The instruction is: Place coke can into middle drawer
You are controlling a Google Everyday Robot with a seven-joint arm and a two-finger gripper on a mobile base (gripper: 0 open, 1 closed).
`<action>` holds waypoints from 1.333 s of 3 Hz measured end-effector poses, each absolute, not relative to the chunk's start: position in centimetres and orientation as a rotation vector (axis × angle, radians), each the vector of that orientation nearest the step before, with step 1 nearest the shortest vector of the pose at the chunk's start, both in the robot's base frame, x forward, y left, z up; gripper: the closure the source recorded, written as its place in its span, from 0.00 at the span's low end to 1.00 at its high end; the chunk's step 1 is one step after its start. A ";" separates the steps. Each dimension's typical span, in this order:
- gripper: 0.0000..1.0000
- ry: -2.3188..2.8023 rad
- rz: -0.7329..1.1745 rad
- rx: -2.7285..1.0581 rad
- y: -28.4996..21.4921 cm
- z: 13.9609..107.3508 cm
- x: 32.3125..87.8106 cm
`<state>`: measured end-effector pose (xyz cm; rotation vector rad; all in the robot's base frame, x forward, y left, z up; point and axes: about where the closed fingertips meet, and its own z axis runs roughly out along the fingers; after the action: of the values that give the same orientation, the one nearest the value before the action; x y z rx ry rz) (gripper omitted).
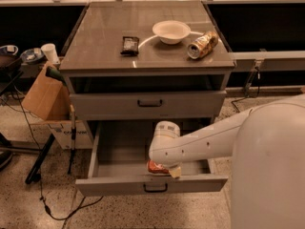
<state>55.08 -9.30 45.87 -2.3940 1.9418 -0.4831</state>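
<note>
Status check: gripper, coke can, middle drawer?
Gripper low inside open middle drawer. Coke can at gripper, near drawer front. No obstruction seen in drawer.
</note>
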 end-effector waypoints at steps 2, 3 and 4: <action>0.34 1.972 -0.482 -2.364 -10.0 45.8 54.9; 0.11 2.016 -0.481 -2.319 -11.3 44.7 54.2; 0.00 2.048 -0.478 -2.283 -12.5 43.7 53.7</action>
<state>53.74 -12.51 43.65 -2.2834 2.0478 -0.4783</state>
